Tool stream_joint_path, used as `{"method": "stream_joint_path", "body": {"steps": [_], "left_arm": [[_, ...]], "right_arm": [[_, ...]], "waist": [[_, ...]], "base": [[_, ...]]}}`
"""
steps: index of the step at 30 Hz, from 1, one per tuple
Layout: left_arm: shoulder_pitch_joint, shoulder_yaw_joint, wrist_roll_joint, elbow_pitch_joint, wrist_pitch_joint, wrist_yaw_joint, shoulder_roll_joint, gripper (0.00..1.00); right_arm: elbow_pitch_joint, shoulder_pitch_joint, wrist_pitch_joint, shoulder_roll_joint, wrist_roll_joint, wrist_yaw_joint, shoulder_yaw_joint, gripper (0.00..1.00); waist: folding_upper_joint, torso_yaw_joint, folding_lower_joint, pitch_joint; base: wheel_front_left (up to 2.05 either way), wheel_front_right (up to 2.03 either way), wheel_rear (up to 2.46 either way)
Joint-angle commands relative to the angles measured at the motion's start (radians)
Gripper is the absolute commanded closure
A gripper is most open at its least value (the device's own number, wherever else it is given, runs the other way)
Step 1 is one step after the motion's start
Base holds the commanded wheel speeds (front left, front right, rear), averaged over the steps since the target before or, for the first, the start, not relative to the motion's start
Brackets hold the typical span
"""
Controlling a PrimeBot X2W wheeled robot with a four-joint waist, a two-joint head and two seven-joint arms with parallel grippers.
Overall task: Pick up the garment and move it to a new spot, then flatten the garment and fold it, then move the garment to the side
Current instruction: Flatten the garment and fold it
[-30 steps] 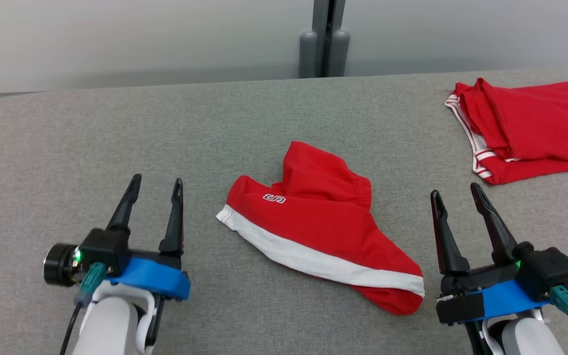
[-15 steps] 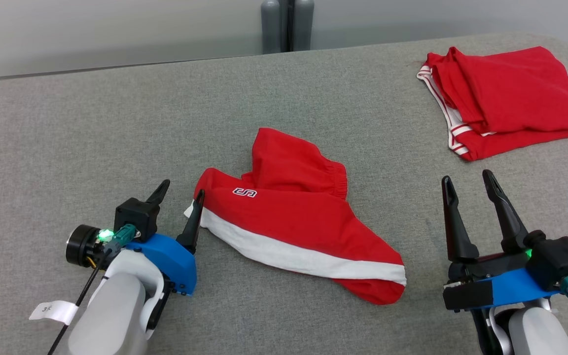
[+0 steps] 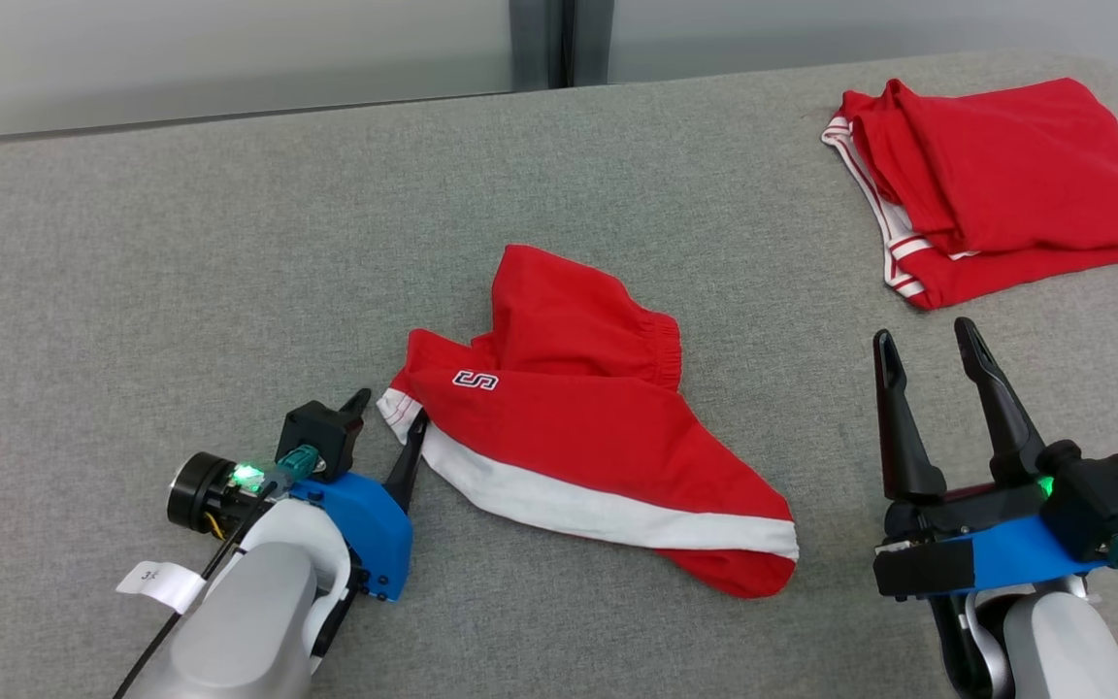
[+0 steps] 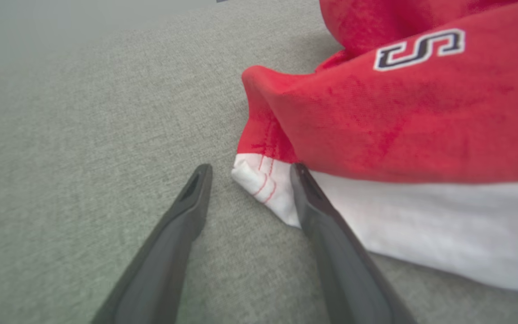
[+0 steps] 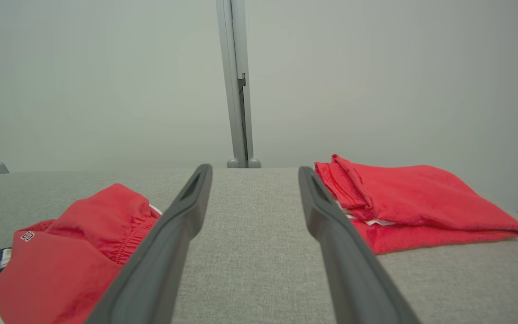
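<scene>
Garment (image 3: pixel 598 437): red shorts with a white hem band, lying crumpled at frame centre on the table (image 3: pixel 180 243), one part bunched upward. Left gripper (image 3: pixel 389 413), lower left, has its jaws spread wide astride the white hem corner, evidently placed for a pinch; nothing gripped. Right gripper (image 3: pixel 923 330), lower right, spread wide, empty, apart from the cloth.
</scene>
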Motion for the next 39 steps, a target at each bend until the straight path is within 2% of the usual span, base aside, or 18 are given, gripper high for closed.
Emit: {"method": "stream_joint_path", "body": {"steps": [1, 2, 7, 12, 17, 25, 30, 37, 38, 39], "left_arm": [[-0.006, -0.02, -0.009, 0.022, -0.002, -0.001, -0.006, 0.68], [-0.01, -0.03, -0.014, 0.028, -0.011, -0.001, -0.008, 1.0], [-0.036, -0.045, -0.038, 0.052, -0.066, -0.001, -0.001, 1.0], [0.002, -0.014, -0.058, 0.031, -0.098, 0.011, 0.0, 1.0], [0.068, 0.03, -0.072, -0.06, -0.105, 0.045, 0.005, 1.0], [0.308, 0.109, -0.089, -0.279, -0.105, 0.107, 0.032, 1.0], [0.437, 0.123, -0.105, -0.366, -0.105, 0.145, 0.043, 1.0], [0.548, 0.126, -0.127, -0.447, -0.086, 0.18, 0.06, 1.0], [0.553, 0.127, -0.127, -0.457, -0.086, 0.184, 0.061, 0.76], [0.557, 0.126, -0.121, -0.47, -0.087, 0.192, 0.06, 0.0]], "right_arm": [[-0.004, -0.009, -0.003, 0.0, 0.004, 0.0, -0.003, 0.0], [-0.005, -0.006, -0.003, 0.0, 0.006, 0.0, -0.003, 0.0], [-0.005, 0.019, -0.003, 0.0, 0.006, 0.0, -0.007, 0.0], [0.004, 0.046, -0.003, 0.0, 0.008, 0.0, -0.011, 0.0], [0.011, 0.068, -0.003, 0.0, 0.007, 0.0, -0.021, 0.0], [0.031, 0.09, -0.003, 0.0, 0.007, 0.0, -0.028, 0.0], [0.042, 0.104, -0.003, 0.0, 0.006, 0.0, -0.034, 0.0], [0.054, 0.108, -0.003, 0.0, 0.002, 0.0, -0.037, 0.0], [0.055, 0.108, -0.003, 0.0, 0.002, 0.0, -0.038, 0.0], [0.058, 0.108, -0.003, 0.0, 0.001, 0.0, -0.039, 0.0]], "waist": [[0.0, -0.001, 0.0, -0.005], [0.0, -0.001, 0.0, -0.008], [0.0, 0.009, 0.0, -0.037], [0.0, 0.041, 0.0, -0.075], [0.0, 0.081, 0.0, -0.109], [0.0, 0.17, 0.0, -0.151], [0.0, 0.209, 0.0, -0.166], [0.0, 0.23, 0.0, -0.174], [0.0, 0.232, 0.0, -0.175], [0.0, 0.233, 0.0, -0.176]], "base": [[0.0, 0.0, 0.0], [0.0, 0.0, 0.0], [0.0, 0.0, 0.0], [0.0, 0.0, 0.0], [0.0, 0.0, 0.0], [0.0, 0.0, 0.0], [0.0, 0.0, 0.0], [0.0, 0.0, 0.0], [0.0, 0.0, 0.0], [0.0, 0.0, 0.0]]}}
